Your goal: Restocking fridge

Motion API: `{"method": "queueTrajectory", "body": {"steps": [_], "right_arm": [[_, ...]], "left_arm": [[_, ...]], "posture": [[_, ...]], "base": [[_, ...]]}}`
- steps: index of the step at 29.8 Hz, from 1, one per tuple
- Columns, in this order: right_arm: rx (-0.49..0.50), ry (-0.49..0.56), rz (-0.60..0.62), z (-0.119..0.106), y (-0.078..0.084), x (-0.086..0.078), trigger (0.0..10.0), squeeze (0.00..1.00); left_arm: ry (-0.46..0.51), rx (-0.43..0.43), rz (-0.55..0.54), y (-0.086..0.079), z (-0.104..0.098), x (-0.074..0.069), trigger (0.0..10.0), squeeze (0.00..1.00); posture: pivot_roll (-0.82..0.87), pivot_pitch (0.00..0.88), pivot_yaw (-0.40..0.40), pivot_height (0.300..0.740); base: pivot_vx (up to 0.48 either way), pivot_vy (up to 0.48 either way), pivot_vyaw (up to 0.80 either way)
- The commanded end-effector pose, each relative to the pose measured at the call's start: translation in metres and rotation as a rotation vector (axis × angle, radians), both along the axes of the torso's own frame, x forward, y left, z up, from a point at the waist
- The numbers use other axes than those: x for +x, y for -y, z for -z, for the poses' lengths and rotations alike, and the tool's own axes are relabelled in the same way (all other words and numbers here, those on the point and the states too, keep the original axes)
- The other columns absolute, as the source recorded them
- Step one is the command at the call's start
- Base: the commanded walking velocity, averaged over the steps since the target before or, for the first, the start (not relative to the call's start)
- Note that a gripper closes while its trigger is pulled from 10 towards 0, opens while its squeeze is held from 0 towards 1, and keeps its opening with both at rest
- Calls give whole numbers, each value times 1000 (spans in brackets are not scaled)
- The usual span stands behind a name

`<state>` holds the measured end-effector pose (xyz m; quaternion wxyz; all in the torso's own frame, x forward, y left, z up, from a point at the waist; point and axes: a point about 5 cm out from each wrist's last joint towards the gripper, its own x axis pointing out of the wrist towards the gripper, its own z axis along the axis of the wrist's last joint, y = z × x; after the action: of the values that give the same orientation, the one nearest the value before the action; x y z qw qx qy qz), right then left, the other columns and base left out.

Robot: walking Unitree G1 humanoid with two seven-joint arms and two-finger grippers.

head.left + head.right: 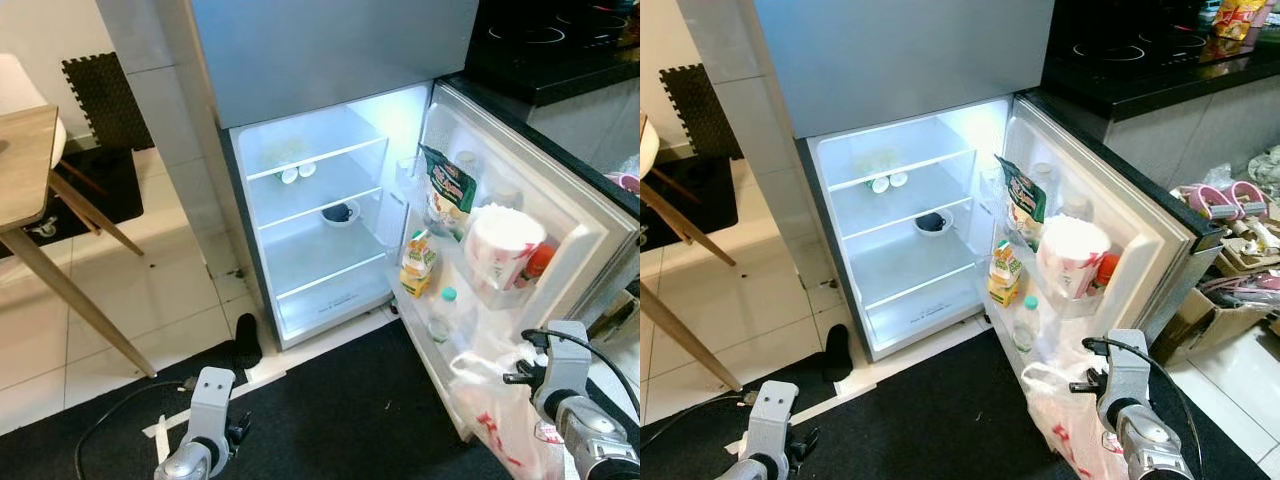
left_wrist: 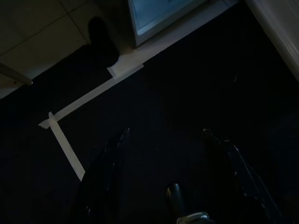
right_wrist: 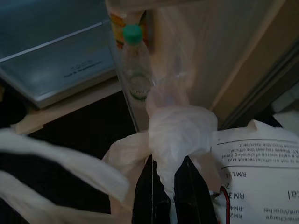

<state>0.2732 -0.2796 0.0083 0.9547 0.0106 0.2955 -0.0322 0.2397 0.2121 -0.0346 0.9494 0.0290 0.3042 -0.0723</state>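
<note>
Left eye: your fridge (image 1: 320,215) stands open at frame centre, door (image 1: 590,235) swung toward the right edge. A white bowl with dark contents (image 1: 340,212) sits on the middle shelf, two small cups (image 1: 297,173) on the shelf above. Door racks hold a green pouch (image 1: 445,188), a juice carton (image 1: 417,262), a bottle (image 1: 441,315) and a white tub (image 1: 503,245). Your right gripper is low right by a white plastic bag (image 1: 505,420).

Right eye: same scene — a table leg (image 1: 680,335) at left, black mat (image 1: 940,415) along the bottom.

Left wrist: your left gripper (image 2: 166,140) hangs over the dark mat, fingers spread, holding nothing.

Right wrist: your right gripper (image 3: 169,175) pinches the bag's knotted handle — the green-capped bottle sits just beyond it.
</note>
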Motion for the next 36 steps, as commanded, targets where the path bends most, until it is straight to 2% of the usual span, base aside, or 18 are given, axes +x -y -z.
{"method": "queueTrajectory", "body": {"steps": [1, 7, 17, 21, 23, 28, 30, 31, 33, 34, 35, 36], "right_arm": [[-3, 3, 3, 5, -4, -4, 10000, 0], [33, -17, -48, 19, -26, -11, 10000, 0], [23, 5, -127, 20, -43, -6, 10000, 0], [20, 69, -153, 8, -44, 6, 10000, 0], [20, 69, -153, 8, -44, 6, 10000, 0], [99, 172, -298, -24, -48, 33, 10000, 0], [87, 183, -320, -32, -46, 38, 10000, 0], [34, 194, -319, -40, -41, 45, 10000, 0], [-4, 201, -315, -47, -36, 49, 10000, 0], [-56, 217, -261, -57, -25, 55, 10000, 0], [-56, 217, -261, -57, -25, 55, 10000, 0], [-99, 236, -196, -66, -12, 58, 10000, 0]], "left_arm": [[-33, 15, 12, 1, 4, -3, 10000, 0], [-31, 8, 26, 9, 5, -1, 10000, 0], [-32, 1, 19, 15, 7, -3, 10000, 0], [-34, -1, 24, 19, 9, -4, 10000, 0], [-34, -1, 24, 19, 9, -4, 10000, 0], [-32, 6, 31, 16, 8, -4, 10000, 0], [-28, 10, 32, 15, 7, -3, 10000, 0], [-25, 15, 30, 12, 6, -2, 10000, 0], [-22, 18, 29, 11, 5, -2, 10000, 0], [-19, 23, 27, 8, 4, -1, 10000, 0], [-19, 23, 27, 8, 4, -1, 10000, 0], [-17, 28, 25, 5, 3, -1, 10000, 0]], "posture": [[-107, 74, 35, 740], [-106, 74, 32, 740], [-100, 66, 14, 740], [-100, 70, 16, 740], [-100, 70, 16, 740], [-99, 77, 23, 740], [-95, 80, 24, 740], [-88, 82, 24, 740], [-88, 82, 24, 740], [-78, 84, 24, 740], [-78, 84, 24, 740], [-70, 85, 24, 740]], "base": [[0, 0, 0], [0, 0, 0], [0, 0, 0], [0, 0, 0], [0, 0, 0], [0, 0, 0], [0, 0, 0], [0, 0, 0], [0, 0, 0], [0, 0, 0], [0, 0, 0], [0, 0, 0]]}}
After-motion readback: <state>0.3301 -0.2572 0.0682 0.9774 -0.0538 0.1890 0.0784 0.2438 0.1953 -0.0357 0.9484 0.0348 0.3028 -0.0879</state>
